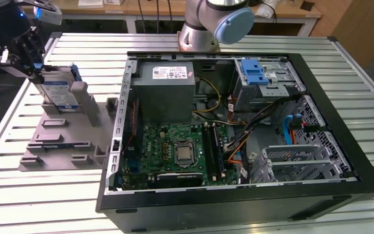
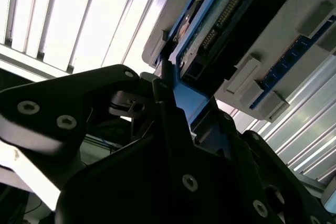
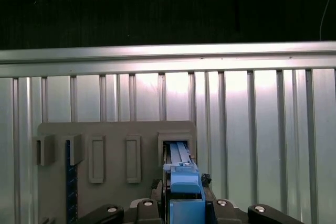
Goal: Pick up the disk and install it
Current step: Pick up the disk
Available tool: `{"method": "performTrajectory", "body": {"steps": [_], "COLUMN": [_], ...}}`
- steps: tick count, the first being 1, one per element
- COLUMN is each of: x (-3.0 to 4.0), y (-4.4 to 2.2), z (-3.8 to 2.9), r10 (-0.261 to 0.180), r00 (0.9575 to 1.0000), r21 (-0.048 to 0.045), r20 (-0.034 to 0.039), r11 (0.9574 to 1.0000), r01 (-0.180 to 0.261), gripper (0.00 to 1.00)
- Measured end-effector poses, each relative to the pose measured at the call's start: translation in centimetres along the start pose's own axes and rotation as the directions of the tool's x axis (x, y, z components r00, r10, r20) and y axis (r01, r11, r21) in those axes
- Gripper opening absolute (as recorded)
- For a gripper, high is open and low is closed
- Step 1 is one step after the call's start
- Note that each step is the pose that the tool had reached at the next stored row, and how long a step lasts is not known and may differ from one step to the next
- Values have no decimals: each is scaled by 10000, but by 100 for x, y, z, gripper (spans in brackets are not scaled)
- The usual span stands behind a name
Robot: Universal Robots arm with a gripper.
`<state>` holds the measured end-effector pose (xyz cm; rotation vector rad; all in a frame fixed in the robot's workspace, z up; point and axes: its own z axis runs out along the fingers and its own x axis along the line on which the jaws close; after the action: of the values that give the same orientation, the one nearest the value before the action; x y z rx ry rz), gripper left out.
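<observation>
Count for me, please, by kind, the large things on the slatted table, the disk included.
Disk: 1
Grey holder tray: 1
Open computer case: 1
Robot arm: 1
Total: 4

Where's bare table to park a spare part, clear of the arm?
Bare table beside the grey holder plate, at the exterior view's lower left; also the strip along the computer case on the exterior view's right. Crowded: the plate's far end, where the gripper is at the upright disk.
</observation>
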<state>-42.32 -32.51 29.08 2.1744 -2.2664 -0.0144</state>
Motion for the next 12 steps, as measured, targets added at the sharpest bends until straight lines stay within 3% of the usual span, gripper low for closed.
{"method": "performTrajectory", "body": {"steps": [5, 12], "x": [0, -1], "y": [0, 0], "z": [2, -50], "r10": [0, 1], "r00": [10000, 10000], "r21": [4, 7], "r20": [-6, -92], "r11": [10000, 10000], "r01": [0, -1], "gripper": [36, 36]}}
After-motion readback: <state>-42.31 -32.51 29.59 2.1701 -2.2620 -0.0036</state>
